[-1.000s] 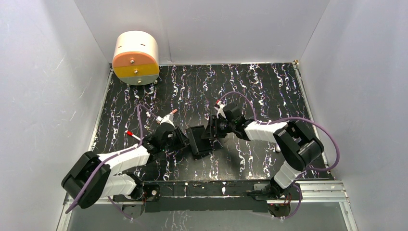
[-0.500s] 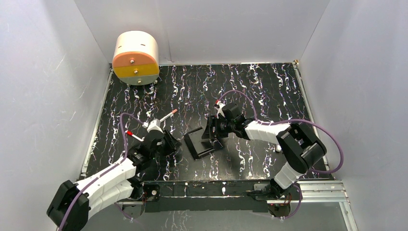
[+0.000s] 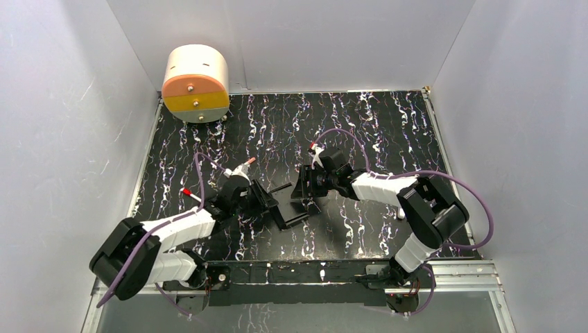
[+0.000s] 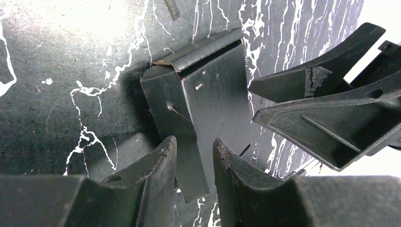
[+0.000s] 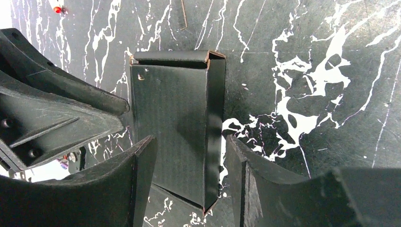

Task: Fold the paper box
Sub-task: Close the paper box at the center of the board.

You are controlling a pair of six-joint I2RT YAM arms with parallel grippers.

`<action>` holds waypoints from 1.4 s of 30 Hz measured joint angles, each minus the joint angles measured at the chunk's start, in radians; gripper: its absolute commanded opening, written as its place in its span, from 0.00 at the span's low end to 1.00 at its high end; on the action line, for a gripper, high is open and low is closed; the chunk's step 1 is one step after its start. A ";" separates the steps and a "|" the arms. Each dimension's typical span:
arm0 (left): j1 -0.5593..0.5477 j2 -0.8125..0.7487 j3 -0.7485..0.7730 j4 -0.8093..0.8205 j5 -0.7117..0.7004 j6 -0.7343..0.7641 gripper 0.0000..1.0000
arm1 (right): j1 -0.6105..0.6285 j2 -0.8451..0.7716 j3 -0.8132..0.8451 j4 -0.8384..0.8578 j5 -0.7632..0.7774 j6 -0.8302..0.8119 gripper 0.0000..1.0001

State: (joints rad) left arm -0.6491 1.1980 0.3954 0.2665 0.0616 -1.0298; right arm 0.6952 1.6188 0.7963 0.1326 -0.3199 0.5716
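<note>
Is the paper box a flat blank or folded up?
Partly folded up: the paper box shows a top face, a side wall and a bent end flap.

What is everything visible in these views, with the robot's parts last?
paper box: one, matte black, mid-table between the two grippers
drum: one, cream with orange-and-yellow face, table's far left corner
table: one, black with white veins, under everything
walls: three, white, around the table
rail: one, silver, near edge
cables: two, purple, one along each arm
arms: two, white and black, based at near edge
left gripper: one, black, jaws parted at the box; grip unclear
right gripper: one, black, jaws astride the box; grip unclear
</note>
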 measured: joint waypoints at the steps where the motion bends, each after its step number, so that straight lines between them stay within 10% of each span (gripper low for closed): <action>1: 0.000 0.016 0.000 0.010 0.005 -0.003 0.32 | 0.000 0.004 0.000 0.001 -0.001 0.000 0.60; 20: 0.014 0.208 0.006 0.186 0.086 -0.033 0.22 | -0.018 0.085 -0.007 0.093 -0.047 0.021 0.35; 42: 0.032 0.261 -0.098 0.444 0.134 -0.095 0.09 | -0.006 0.138 -0.009 0.238 0.004 0.032 0.30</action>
State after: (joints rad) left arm -0.6170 1.4586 0.2970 0.7109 0.1959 -1.1248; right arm 0.6891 1.7569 0.7872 0.3710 -0.3161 0.6033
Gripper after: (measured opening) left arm 0.192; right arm 0.347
